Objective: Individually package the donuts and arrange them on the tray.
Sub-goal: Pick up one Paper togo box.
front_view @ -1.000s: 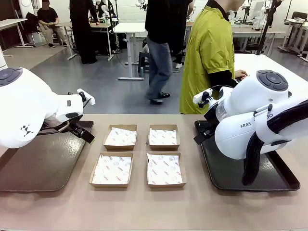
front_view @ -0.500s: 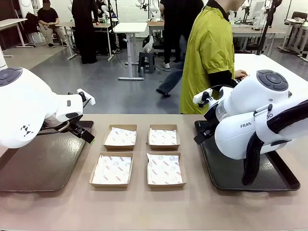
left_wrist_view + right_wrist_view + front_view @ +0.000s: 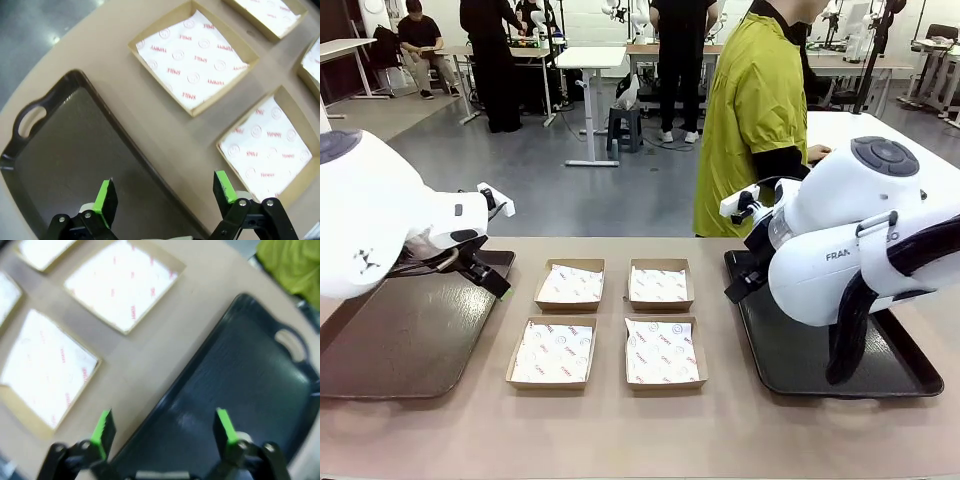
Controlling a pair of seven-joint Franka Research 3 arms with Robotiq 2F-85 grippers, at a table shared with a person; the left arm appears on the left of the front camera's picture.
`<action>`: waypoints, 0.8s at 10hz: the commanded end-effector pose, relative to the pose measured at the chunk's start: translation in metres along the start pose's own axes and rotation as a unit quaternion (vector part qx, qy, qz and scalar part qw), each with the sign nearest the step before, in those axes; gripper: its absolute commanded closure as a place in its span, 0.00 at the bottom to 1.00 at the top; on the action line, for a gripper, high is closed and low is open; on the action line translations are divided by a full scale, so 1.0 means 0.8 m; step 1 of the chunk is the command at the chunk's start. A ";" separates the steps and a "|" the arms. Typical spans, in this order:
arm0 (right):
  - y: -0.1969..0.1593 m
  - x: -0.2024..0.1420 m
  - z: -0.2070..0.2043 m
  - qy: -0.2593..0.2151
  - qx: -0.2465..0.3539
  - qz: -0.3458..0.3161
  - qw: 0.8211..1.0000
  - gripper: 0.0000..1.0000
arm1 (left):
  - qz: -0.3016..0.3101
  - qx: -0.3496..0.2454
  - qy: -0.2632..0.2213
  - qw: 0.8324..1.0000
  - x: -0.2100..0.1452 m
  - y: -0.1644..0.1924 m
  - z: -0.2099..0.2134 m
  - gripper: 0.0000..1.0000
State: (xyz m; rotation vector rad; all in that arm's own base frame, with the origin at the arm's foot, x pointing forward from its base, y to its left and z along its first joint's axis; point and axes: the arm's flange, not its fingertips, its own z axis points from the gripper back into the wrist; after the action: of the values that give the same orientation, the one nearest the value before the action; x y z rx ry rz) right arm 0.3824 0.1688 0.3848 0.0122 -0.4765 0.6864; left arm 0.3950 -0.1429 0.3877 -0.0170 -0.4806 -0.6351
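Hovering with fingers spread wide, the left gripper (image 3: 164,189) is hanging over the handled brown tray (image 3: 65,150) at the left edge of the table (image 3: 720,420); the right gripper (image 3: 163,424), likewise apart, is seemingly hovering above the inner rim of the glossy black tray (image 3: 250,370).

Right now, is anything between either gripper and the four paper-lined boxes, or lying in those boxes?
Nothing visible does. The left gripper and right gripper hang open over the inner edges of the trays, with bare table between them and the boxes. Each box holds just its white paper.
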 end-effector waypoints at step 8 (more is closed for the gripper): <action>0.028 -0.034 0.136 0.101 0.008 0.003 0.995 0.00 | -0.042 -0.045 0.070 0.996 -0.032 0.005 0.122 0.00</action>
State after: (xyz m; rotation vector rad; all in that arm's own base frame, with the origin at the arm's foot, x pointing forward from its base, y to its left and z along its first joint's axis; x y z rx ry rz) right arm 0.2991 0.1469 0.4755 -0.0568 -0.2826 0.6843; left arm 0.3304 -0.1054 0.4774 -0.0281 -0.3373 -0.7358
